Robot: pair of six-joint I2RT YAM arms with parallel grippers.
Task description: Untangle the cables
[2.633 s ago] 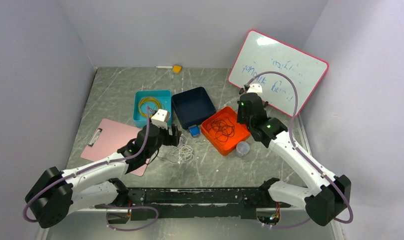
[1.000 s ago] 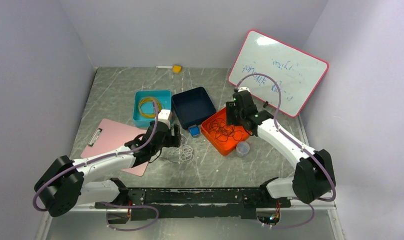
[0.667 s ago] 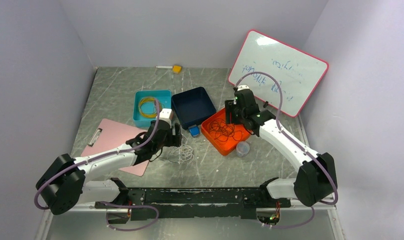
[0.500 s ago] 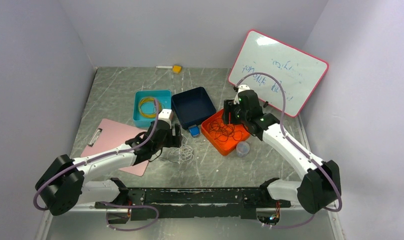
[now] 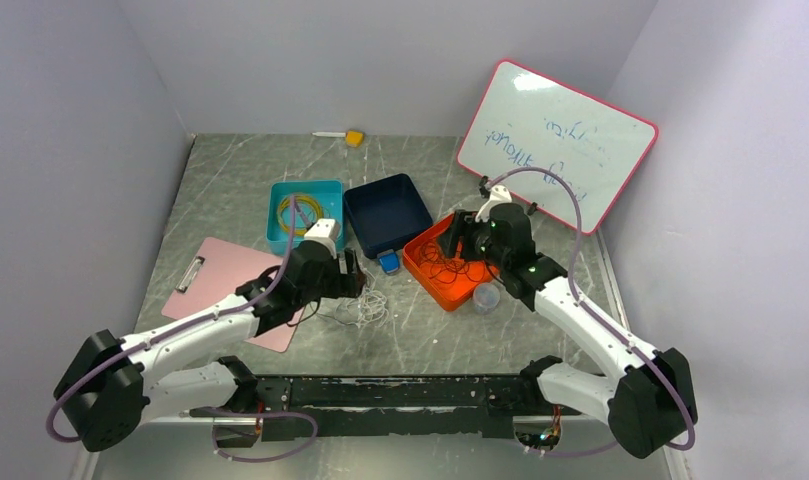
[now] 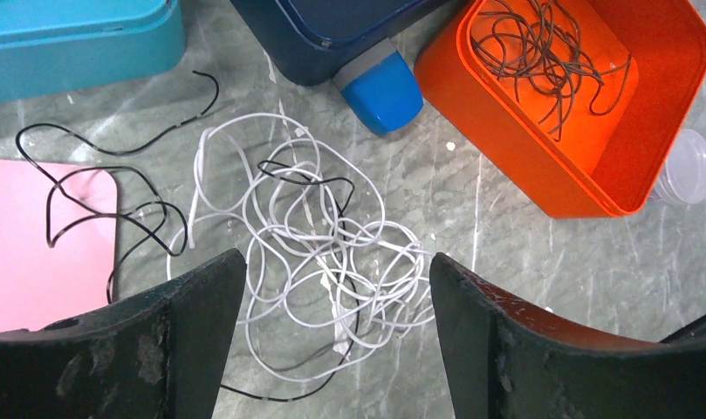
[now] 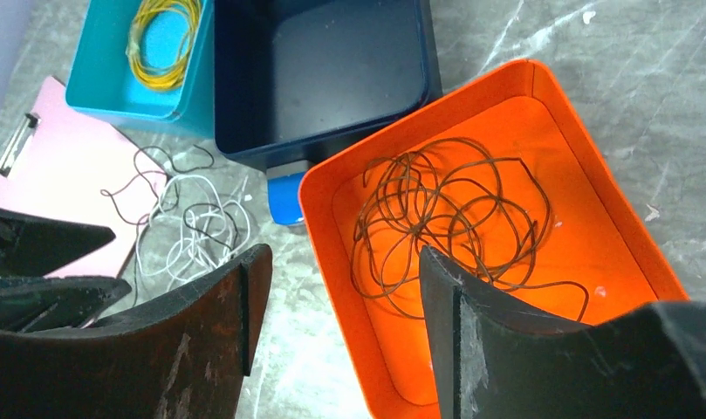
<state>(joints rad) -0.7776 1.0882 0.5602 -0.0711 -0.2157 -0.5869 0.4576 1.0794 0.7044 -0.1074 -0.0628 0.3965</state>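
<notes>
Black left pincer (image 6: pixel 336 262) wide, empty, over white cables (image 6: pixel 284 209); right pincer (image 7: pixel 342 253) open, empty, over dark cables (image 7: pixel 445 218) in orange tray (image 7: pixel 593 227). White cables sprawl upper left to lower right.

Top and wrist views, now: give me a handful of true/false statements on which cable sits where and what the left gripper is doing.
1. The dark brown cable lies coiled inside the orange tray. True.
2. The navy bin holds the white cable. False: nothing shows in that bin, and the white cable lies tangled on the table.
3. The teal bin holds a yellow cable. True.
4. The left gripper is shut on the white cable. False: its jaws stand open above the tangle, holding nothing.
5. A thin black cable reaches onto the pink clipboard. True.
</notes>
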